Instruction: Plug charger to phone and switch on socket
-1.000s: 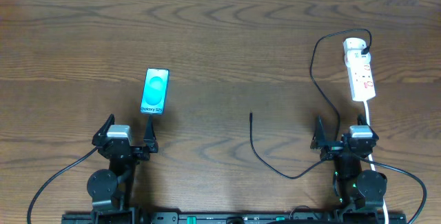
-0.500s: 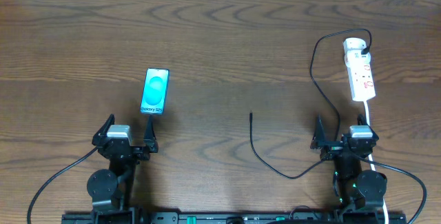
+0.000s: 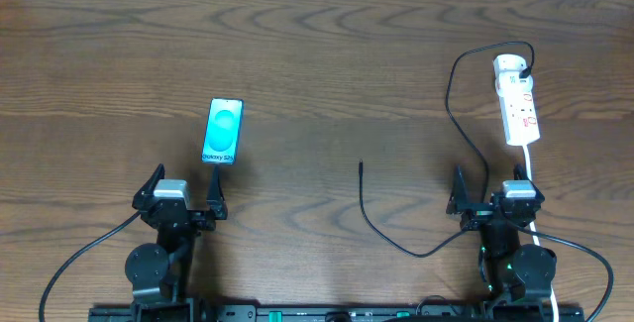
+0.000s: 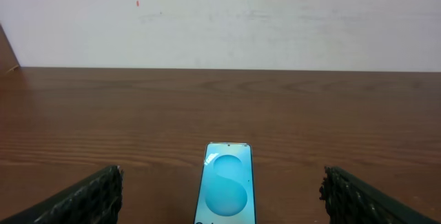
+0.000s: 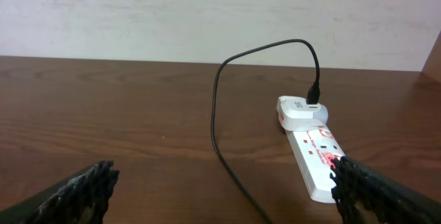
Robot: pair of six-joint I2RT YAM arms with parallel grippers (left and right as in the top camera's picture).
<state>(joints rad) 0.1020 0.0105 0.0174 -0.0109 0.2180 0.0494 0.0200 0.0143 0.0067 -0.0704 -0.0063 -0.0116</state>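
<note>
Overhead, the wooden table point(image 3: 317, 45) has the left gripper point(image 3: 185, 191) and right gripper point(image 3: 495, 195) at its near edge, jaws wide open and empty. The socket point(image 3: 517, 104) lies by the right edge, with the phone point(image 3: 223, 131) left of centre. The charger point(image 3: 396, 243) is plugged into the socket's far end, its tip loose mid-table.

socket point(image 5: 315, 165): white strip, red switch markings, lying on brown wooden table point(image 5: 103, 107), right of centre. white adapter point(image 5: 300, 110) seated at its far end. charger point(image 5: 217, 100): black cable arching left from adapter, then running toward camera. right gripper point(image 5: 227, 198): fingers point(image 5: 76, 193) at both lower corners, wide apart, empty.
</note>
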